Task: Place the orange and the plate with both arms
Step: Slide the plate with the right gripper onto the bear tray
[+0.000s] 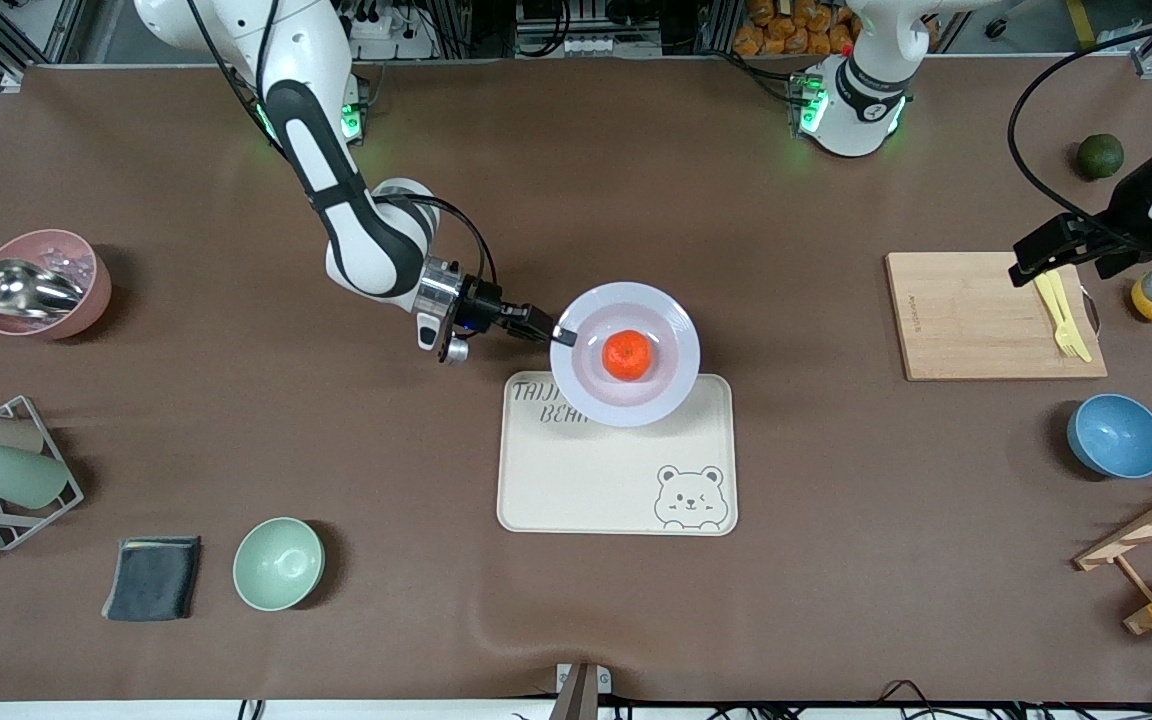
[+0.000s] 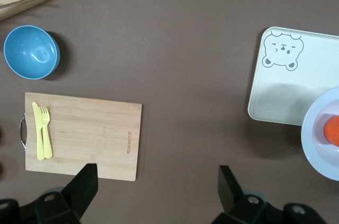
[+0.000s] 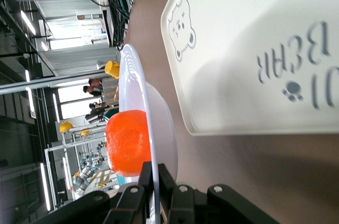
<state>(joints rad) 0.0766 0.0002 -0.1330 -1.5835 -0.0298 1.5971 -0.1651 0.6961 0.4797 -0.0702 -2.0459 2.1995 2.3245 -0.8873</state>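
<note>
Gripping plate point(image 1: 625, 367), right gripper point(image 1: 564, 337).

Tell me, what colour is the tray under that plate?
Cream, with a grey bear face and lettering on it. The tray shows best in the front view, beneath the plate.

The brown-covered bench point(image 1: 796, 560) carries a bear tray point(image 1: 616, 480), cutting board point(image 1: 976, 315), bowls, a cloth and what seems a cup rack.

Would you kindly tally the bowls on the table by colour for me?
Pink bowl, holding a metal scoop: 1
Green bowl: 1
Blue bowl: 1
Total: 3 bowls
</note>
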